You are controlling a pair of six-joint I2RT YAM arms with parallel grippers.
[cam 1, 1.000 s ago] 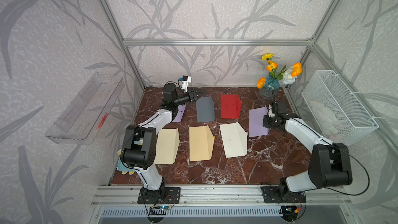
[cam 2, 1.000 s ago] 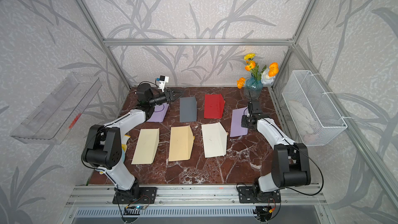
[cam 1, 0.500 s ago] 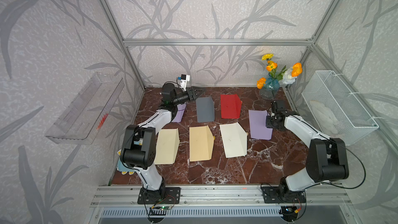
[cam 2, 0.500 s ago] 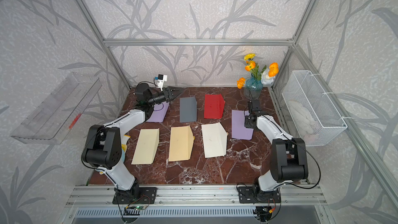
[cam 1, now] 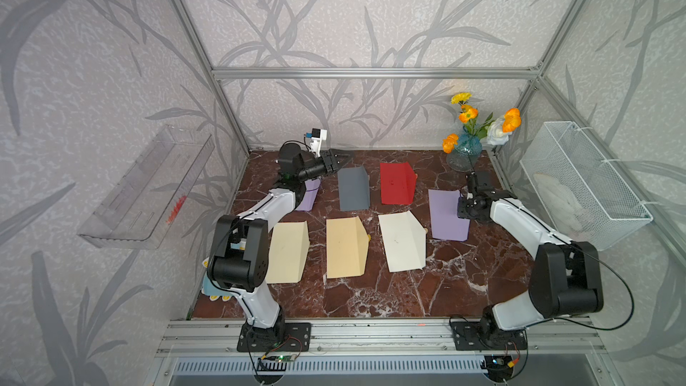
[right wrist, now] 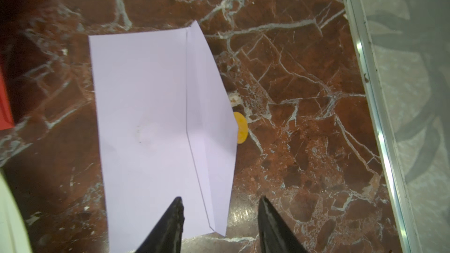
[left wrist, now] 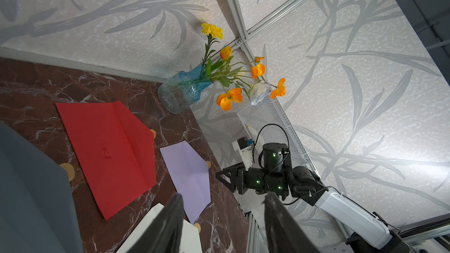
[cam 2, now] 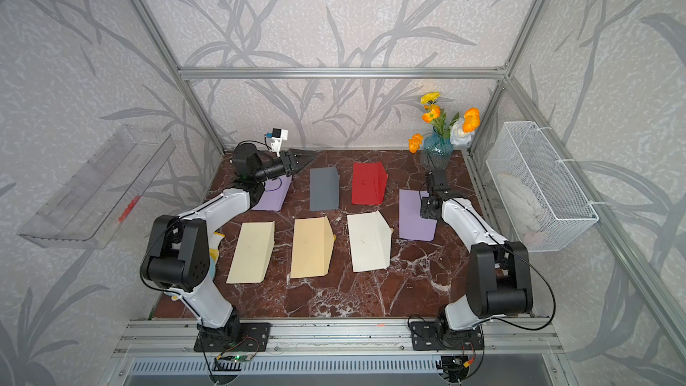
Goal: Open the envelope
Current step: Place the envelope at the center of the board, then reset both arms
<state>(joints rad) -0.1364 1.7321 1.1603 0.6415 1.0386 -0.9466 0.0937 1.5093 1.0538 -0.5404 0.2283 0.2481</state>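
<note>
Released since 1 s ago, the flap [right wrist: 209, 118] of the lilac envelope [right wrist: 141, 118] lies flat on the worktop [right wrist: 304, 93] beneath our spread right fingers [right wrist: 170, 227]; left fingers [left wrist: 168, 227] also spread; we should lift straight up.

- In both top views the whole cell is seen from high above the front rail [cam 1: 371, 332], looking down toward the back wall [cam 1: 371, 113]; almost the same scene is shared
- From the left wrist the far right corner is faced from low down: blue vase [left wrist: 181, 91], red envelope [left wrist: 109, 152], right arm [left wrist: 341, 205]
- From the right wrist the lilac envelope [right wrist: 155, 130] is viewed closely from above; it is caught in every view
</note>
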